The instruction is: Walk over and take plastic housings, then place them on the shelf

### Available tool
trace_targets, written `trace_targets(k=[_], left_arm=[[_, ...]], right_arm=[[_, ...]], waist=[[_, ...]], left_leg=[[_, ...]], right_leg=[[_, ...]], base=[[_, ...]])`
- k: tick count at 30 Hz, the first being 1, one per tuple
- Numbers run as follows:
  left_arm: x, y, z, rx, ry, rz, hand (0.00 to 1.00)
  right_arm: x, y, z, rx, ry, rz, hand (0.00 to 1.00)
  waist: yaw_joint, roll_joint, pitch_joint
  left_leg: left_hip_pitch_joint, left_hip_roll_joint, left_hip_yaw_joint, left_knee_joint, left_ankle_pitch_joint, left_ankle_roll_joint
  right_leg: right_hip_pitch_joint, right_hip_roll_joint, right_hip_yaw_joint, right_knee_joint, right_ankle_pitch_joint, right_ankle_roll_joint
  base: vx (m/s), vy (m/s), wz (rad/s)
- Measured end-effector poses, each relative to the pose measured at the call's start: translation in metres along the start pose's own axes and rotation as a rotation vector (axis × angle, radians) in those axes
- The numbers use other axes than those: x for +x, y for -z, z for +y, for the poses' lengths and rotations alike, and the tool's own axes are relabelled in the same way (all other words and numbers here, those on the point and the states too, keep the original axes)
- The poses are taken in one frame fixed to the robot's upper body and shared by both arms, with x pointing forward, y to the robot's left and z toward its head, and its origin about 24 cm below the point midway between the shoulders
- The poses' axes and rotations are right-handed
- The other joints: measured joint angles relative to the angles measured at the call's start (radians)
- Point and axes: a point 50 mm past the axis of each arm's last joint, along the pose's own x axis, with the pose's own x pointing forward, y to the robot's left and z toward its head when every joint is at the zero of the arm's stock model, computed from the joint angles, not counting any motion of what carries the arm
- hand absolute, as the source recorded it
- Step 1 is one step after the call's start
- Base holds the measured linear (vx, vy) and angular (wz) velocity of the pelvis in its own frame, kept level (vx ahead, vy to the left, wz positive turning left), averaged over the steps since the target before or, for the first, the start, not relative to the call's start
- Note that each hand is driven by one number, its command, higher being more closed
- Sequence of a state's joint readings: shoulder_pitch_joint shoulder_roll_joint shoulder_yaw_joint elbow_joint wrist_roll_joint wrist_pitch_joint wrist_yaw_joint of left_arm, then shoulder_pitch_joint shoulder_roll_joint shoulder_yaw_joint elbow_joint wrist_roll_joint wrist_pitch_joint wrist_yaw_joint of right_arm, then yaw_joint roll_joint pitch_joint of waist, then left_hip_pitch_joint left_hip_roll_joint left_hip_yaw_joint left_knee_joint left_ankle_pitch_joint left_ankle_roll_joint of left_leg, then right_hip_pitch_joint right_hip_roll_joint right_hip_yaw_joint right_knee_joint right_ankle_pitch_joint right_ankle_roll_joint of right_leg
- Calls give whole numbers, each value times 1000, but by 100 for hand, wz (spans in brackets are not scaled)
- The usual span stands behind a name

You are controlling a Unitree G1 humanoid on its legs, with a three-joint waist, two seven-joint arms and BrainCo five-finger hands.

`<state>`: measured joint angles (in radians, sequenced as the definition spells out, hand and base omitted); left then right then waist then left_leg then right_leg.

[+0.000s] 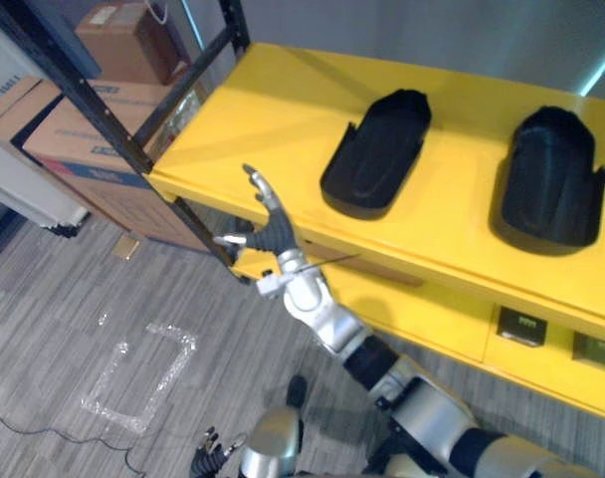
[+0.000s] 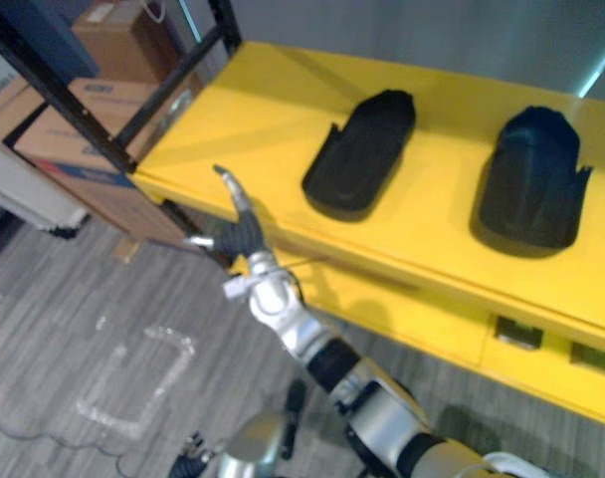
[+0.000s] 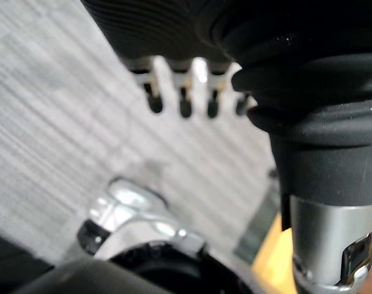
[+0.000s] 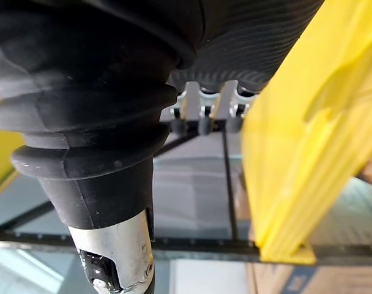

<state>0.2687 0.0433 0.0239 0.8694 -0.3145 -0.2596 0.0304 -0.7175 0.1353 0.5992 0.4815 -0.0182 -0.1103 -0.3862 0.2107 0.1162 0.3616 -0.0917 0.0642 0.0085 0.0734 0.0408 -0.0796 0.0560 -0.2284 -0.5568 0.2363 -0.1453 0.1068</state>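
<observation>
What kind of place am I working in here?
Likely a storeroom or workshop: a yellow shelf on a black metal rack holds two black plastic housings, with cardboard boxes stacked beside it.

Silver-grey arm shells, dark-covered hands.
The right arm (image 1: 327, 321) is a chain of rounded silver shells with black bands at the joints. The right hand (image 1: 268, 237) has a dark ribbed cover and slim silver fingers (image 1: 257, 185). The left hand (image 3: 167, 37) is built alike, its thumb (image 3: 333, 245) in a black bellows boot over a silver segment.

Cardboard boxes (image 1: 79, 124), clear plastic wrap (image 1: 168, 376) on grey striped floor (image 1: 44, 299)
</observation>
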Motion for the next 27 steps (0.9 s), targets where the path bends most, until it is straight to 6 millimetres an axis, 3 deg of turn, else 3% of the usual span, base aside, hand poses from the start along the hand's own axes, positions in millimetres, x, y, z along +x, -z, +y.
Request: trace_targets(k=[6,12,19,27], left_arm=[[2,-6,0,-3,1,-23,0],[4,-9,-1,-22,0,-27,0],[9,-19,-9,-13,26,-56,0],[9,-18,-10,8,38,-48,0]], right_arm=[[1,10,-6,-15,32,62,0],[14,23,-40,7,207,136,0],[26,13,-56,52,270,94,0],[32,1,-62,133,295,35,0]], waist=[[-1,9,39],[2,10,54],[20,30,79],[28,30,80]], left_leg=[[-16,0,-1,18,0,-2],[-52,-4,-10,44,-4,-3],[-87,-3,-31,75,-7,-2],[-97,-4,-30,78,-5,-2]], right_leg=[[-31,-16,5,63,-26,-5],[-68,-31,2,109,-45,-12],[-84,-35,-14,135,-58,-14],[-96,-38,-13,141,-59,-14]], base=[[-4,-9,1],[-22,-14,5],[-41,-7,7],[-9,0,0]])
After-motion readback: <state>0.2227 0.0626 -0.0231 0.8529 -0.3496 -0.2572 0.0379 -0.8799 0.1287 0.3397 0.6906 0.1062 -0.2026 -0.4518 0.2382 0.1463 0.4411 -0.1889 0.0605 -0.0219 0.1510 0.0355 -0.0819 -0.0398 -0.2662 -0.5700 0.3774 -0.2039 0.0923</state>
